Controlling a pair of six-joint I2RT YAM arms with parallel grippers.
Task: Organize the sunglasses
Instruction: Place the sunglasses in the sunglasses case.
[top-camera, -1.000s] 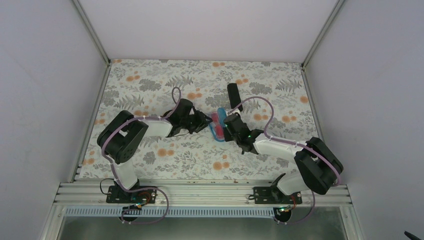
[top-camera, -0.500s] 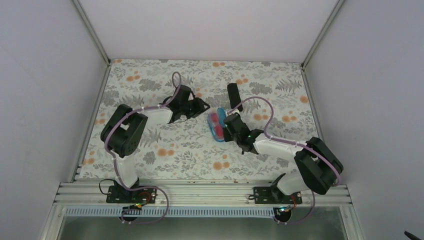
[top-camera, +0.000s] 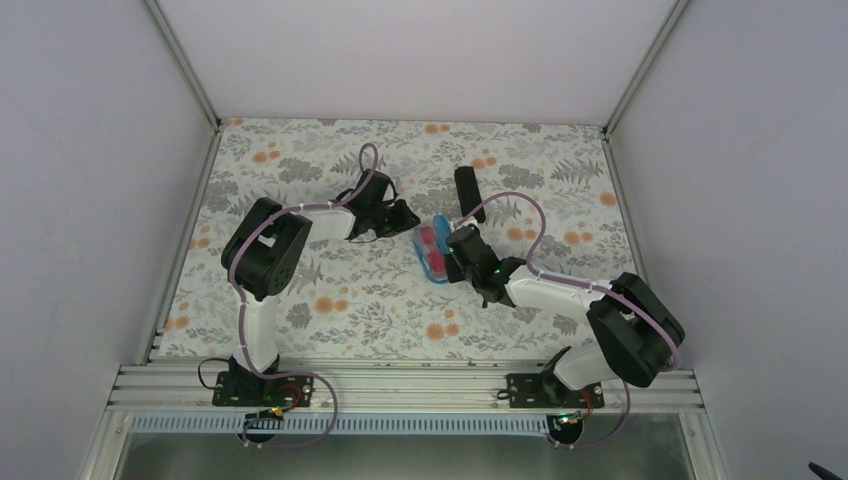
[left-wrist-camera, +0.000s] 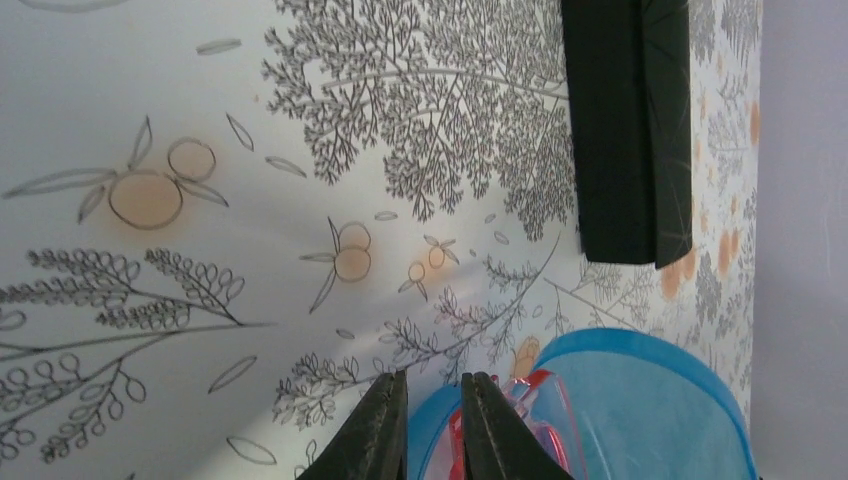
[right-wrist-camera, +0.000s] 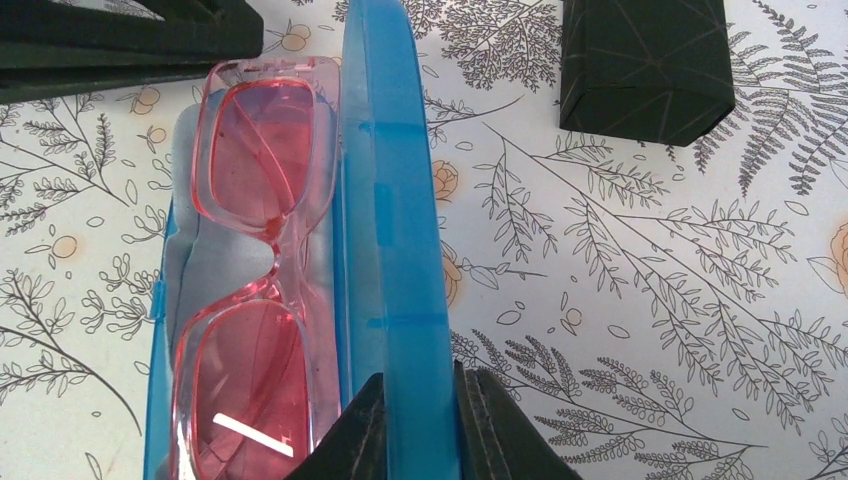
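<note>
one pair of sunglasses (right-wrist-camera: 270, 262) lies folded inside the open blue case (right-wrist-camera: 385, 200), lenses up, on a light blue cloth (right-wrist-camera: 188, 270). the right fingers (right-wrist-camera: 488, 430) are clamped on the upright lid of the case, one on each face. the left fingers (left-wrist-camera: 382, 435) stand just beside the case's far end, almost closed with a narrow gap, gripping nothing. a black box (right-wrist-camera: 645, 65) lies on the tabletop (right-wrist-camera: 650, 300) near that end, apart from the case.
</note>
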